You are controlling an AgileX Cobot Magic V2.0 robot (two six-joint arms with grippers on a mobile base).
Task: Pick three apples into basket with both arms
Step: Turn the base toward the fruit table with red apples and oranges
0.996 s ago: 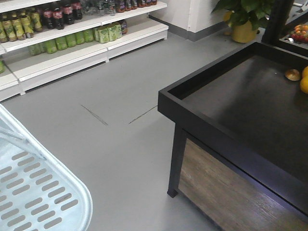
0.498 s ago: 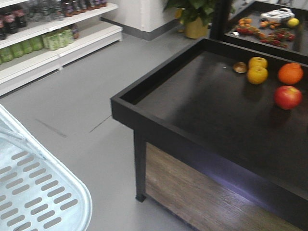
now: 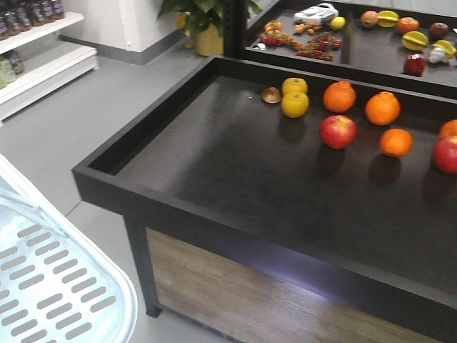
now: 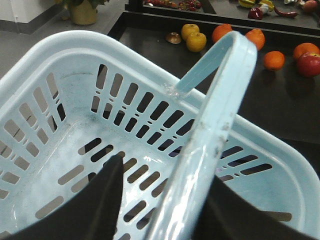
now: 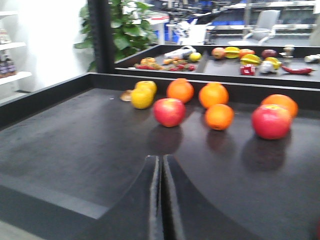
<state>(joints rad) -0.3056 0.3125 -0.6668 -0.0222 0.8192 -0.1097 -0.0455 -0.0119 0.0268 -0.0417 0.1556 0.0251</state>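
Two red apples lie on the black display table, one near the middle and one at the right edge. The right wrist view shows them too, one apple ahead and the other apple to the right. My right gripper hovers low over the table's near part, shut and empty. The pale blue basket hangs at lower left, off the table. My left gripper is shut on the basket's handle, above the basket's bare floor.
Several oranges and two yellow fruits lie among the apples. The table has a raised black rim. Behind it stands a second tray of mixed fruit. A potted plant and white shelves stand at the far left.
The view has swung right: the table has slid left in the front view and its fruit has come into sight. The basket keeps its place at lower left.
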